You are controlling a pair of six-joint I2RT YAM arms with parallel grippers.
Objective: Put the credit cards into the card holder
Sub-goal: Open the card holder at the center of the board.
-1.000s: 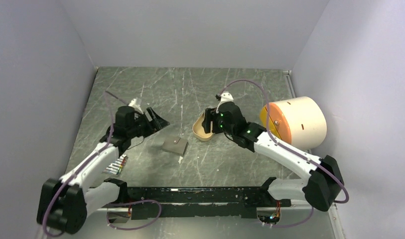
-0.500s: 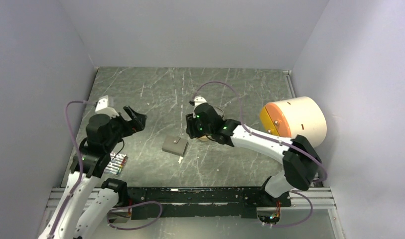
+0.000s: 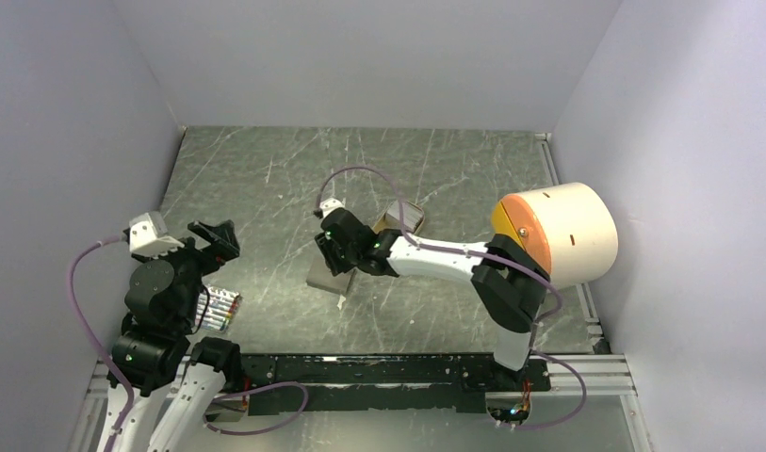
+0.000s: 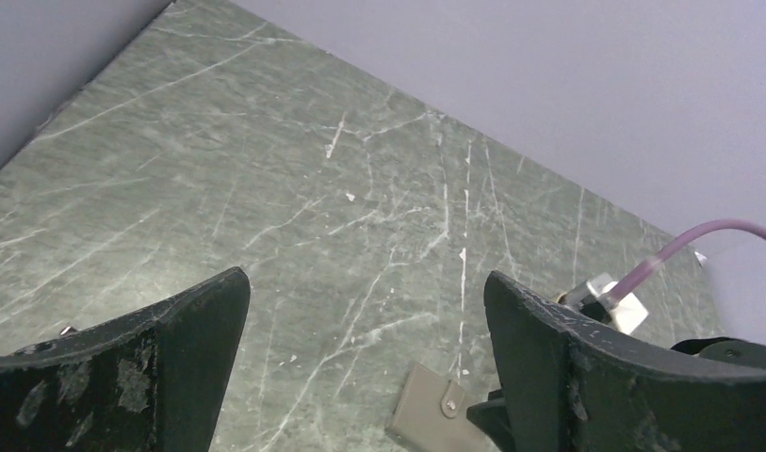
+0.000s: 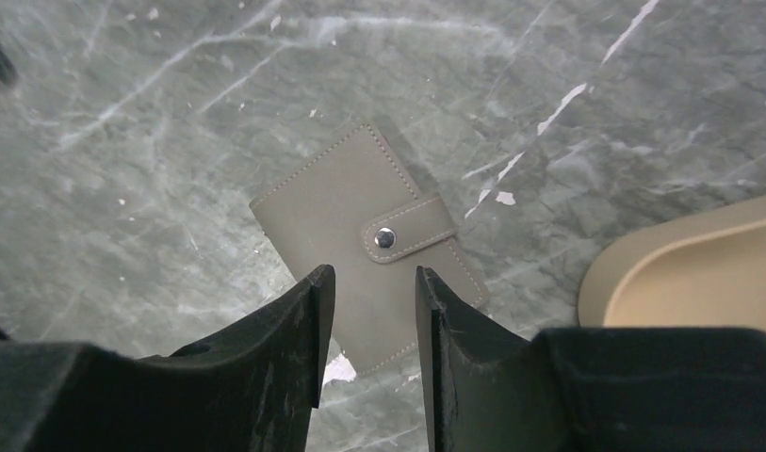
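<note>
Card holder [image 5: 346, 212] lies closed and flat on counter [image 5: 153, 141], directly beneath right claw [image 5: 372, 282]. Its long axis runs diagonally across the claw's gap, snap uppermost. Right claw narrowly released, empty. Left claw [image 4: 365, 282] wide released, empty.

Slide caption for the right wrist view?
Right pincer, slightly open, over the snapped-shut card holder on the scratched table; tan tray at right.

Dark green marbled surface [image 3: 435, 169], criss-crossed with pale scratches and white flecks. Plain lilac-grey walls box it in on three sides: back wall [image 3: 360, 56], left wall [image 3: 58, 141], right wall [image 3: 680, 113]. Light is even and soft, shadows faint
</note>
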